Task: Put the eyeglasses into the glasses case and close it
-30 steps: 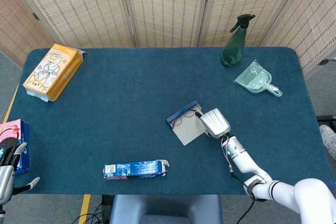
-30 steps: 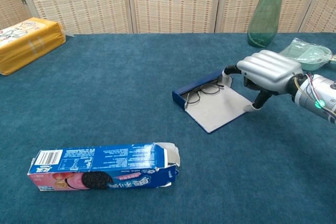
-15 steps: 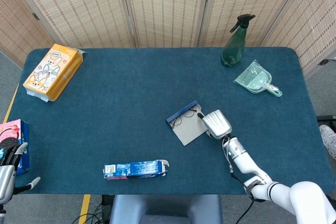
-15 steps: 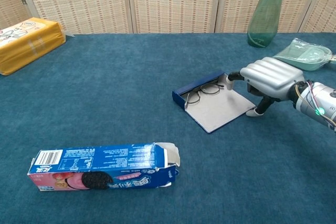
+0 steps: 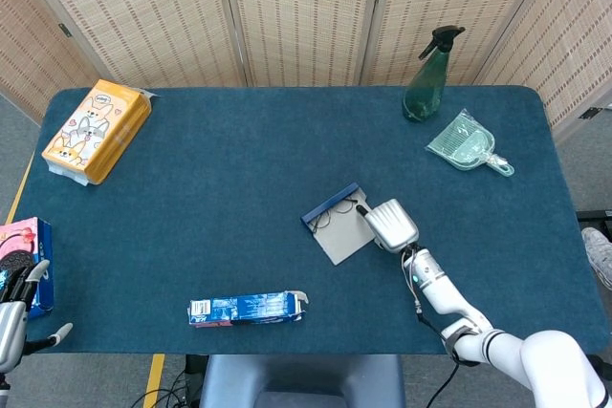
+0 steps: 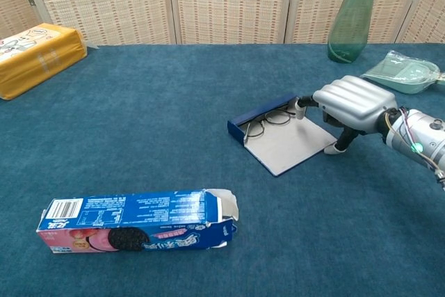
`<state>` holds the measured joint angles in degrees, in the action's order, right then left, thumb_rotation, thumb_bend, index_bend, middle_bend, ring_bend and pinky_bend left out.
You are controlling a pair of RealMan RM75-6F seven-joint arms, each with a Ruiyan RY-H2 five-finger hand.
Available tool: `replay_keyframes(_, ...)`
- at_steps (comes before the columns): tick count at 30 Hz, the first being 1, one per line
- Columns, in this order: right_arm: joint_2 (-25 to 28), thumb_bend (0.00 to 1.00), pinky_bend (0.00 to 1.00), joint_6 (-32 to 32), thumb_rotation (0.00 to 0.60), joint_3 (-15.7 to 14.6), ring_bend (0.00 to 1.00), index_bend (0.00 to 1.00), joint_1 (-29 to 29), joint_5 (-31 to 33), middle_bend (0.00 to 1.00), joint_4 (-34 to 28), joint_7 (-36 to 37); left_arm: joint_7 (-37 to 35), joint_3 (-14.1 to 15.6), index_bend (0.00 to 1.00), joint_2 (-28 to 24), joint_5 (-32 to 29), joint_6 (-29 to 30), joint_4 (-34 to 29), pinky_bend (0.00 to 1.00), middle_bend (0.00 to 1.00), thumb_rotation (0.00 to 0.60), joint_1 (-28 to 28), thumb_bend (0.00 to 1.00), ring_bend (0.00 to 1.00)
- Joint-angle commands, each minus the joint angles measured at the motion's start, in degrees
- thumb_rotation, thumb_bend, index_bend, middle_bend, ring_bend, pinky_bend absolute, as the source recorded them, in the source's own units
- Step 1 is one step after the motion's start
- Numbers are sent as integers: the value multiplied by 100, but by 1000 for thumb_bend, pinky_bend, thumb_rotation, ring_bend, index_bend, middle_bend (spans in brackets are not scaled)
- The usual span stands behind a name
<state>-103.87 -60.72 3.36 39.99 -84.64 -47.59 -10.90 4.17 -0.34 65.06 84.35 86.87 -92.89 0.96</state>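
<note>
The glasses case (image 5: 337, 228) (image 6: 284, 143) lies open right of the table's middle, a blue tray with a grey lid flat on the cloth. The eyeglasses (image 5: 334, 211) (image 6: 268, 120) lie folded in the blue tray. My right hand (image 5: 391, 224) (image 6: 351, 101) arches over the lid's right edge, palm down. Its fingertips (image 6: 300, 108) touch the tray's right end beside the glasses, and its thumb rests on the cloth at the lid's near right corner. Nothing is lifted. My left hand (image 5: 11, 320) hangs off the table's front left corner, fingers apart and empty.
A blue cookie box (image 5: 247, 308) (image 6: 139, 220) lies near the front edge. An orange box (image 5: 96, 131) (image 6: 38, 57) sits at the far left. A green spray bottle (image 5: 426, 78) (image 6: 351, 15) and a green dustpan (image 5: 466, 145) (image 6: 407, 74) stand at the far right. A pink packet (image 5: 24, 255) lies at the left edge.
My right hand drew back slightly to the right, then eased left again onto the case's end. The lid stays flat and the glasses have not moved.
</note>
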Motion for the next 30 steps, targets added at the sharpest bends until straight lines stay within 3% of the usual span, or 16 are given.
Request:
replay_keyframes(1,-11,200,1000,-19,600,0,1000,328,11,-36,992,28,14,-4,-1,92,0,-3,2,2,278,136,600,2,162,106)
replay_keyframes(7,-31,315,1000,-97,600,8,1000,330,28,-131,993,92,96,-31,2,92,9,-12,-3,27,278,136,600,6,163,106)
replay_keyframes(16,-104,339,1000,-139,600,201,1000,364,210,-161,994,24,193,-52,-13,92,22,-20,-24,61,278,136,600,-15,163,106)
replay_keyframes(22,-293,366,1000,1,600,256,1000,421,362,-161,994,79,197,-58,-7,91,28,-40,-32,74,278,136,600,-7,163,106)
replay_keyframes(30,-433,395,1000,61,600,248,1000,584,412,-167,996,259,281,-78,-3,91,13,-70,-18,95,278,136,600,19,163,106)
